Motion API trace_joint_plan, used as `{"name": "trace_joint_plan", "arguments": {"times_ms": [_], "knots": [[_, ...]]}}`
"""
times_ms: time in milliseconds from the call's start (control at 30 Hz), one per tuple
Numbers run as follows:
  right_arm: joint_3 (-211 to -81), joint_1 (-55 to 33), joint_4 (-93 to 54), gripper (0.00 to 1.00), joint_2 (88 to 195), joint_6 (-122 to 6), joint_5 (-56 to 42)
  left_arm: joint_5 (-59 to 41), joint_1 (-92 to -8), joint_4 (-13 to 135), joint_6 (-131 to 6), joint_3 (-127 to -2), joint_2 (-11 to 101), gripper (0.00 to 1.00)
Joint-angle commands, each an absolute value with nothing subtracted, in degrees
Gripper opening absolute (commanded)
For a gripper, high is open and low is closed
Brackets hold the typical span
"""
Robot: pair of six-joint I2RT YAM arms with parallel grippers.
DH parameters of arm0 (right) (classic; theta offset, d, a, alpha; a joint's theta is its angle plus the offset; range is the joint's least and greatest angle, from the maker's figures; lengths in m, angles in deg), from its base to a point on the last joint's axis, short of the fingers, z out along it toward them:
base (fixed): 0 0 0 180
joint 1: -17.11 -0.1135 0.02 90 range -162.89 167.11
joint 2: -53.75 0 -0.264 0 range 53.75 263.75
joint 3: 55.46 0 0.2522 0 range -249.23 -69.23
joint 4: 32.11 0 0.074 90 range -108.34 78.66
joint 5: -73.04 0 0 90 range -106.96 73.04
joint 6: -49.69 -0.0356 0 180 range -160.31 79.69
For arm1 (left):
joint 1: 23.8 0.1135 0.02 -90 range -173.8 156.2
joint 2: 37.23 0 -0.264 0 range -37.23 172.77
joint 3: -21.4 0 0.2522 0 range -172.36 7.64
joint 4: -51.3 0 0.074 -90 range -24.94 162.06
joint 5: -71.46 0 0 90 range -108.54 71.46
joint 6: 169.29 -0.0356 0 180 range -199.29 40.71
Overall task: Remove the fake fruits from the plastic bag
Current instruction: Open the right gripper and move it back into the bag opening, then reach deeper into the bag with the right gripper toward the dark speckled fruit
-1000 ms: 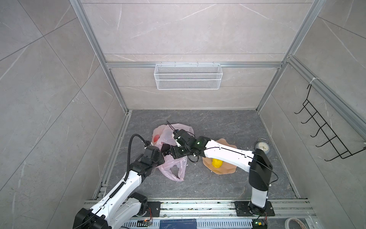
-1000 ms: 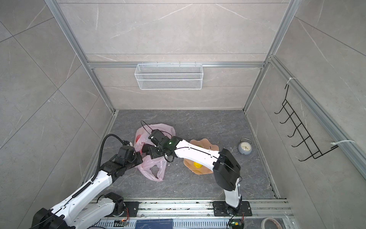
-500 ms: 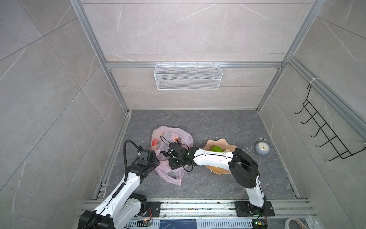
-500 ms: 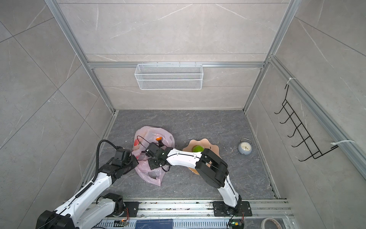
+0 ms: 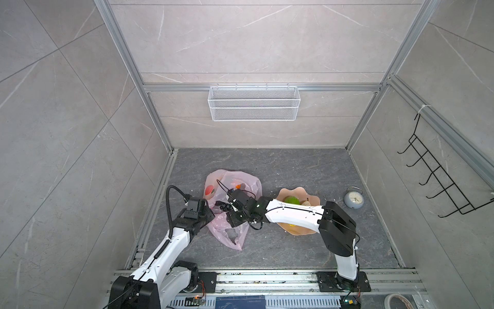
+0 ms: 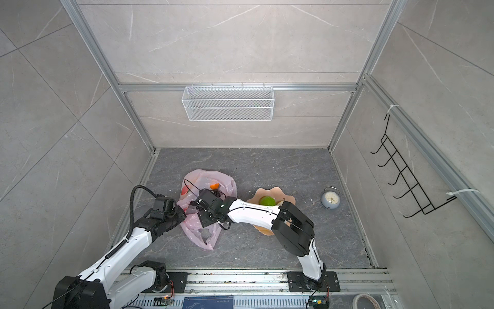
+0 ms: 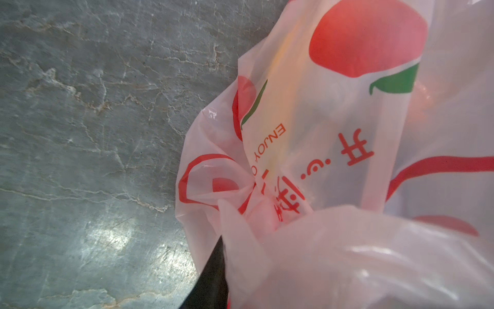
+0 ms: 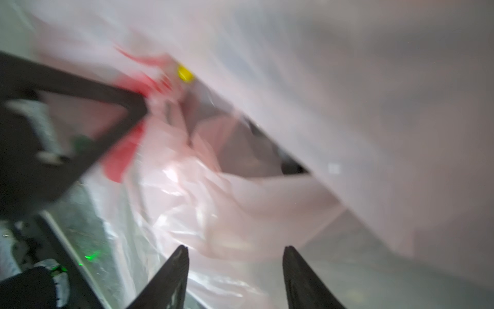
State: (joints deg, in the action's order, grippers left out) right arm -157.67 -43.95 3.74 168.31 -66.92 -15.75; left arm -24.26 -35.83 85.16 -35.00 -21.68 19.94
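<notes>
Lying crumpled on the left half of the gray stone counter [image 5: 294, 166], the plastic bag [image 5: 220, 223] is a thin pale-pink carrier with red print, and both arms meet at it. The right gripper [image 5: 224, 207] reaches across the middle from the right and sits over the bag's middle, its arm passing above a peach scalloped plate [image 5: 296, 190]. In the blurred right wrist view its two dark fingers [image 8: 173, 270] stand clearly apart with nothing clamped between them, and loose pink film lies just ahead of the tips. The left gripper [image 5: 212, 212] is at the bag's left edge. The left wrist view is more than half filled with bunched film over one dark finger, and whether that pair pinches the plastic or stands slack cannot be told. An orange fake fruit [image 5: 238, 185] shows within the bag's far part, just behind the right gripper, and a small yellow spot [image 8: 185, 73] shows among the folds in the right wrist view. On the plate lie a green fruit [image 5: 291, 200] and a beige piece [image 5: 307, 203], with a bit of yellow [image 5: 291, 225] showing under the right arm. A small round alarm clock [image 5: 353, 199] stands on the counter to the right of the plate, well apart from the bag.
</notes>
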Motion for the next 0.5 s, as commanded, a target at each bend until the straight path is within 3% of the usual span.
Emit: {"name": "trace_joint_plan", "arguments": {"times_ms": [0, 300, 467], "knots": [[-164.07, -43.8, 4.56, 0.61, 168.56, -58.58, -16.81, -25.9, -34.82, 83.69, -36.84, -24.51, 19.45, 0.26], [-182.98, -41.39, 11.91, 0.62, 182.29, -49.1, -14.78, -24.07, -32.61, 81.77, -37.11, -25.95, 21.14, 0.2], [-185.67, -41.27, 12.16, 0.62, 184.94, -47.95, -10.77, -22.42, -31.93, 81.25, -37.57, -27.04, 22.36, 0.2]]}}
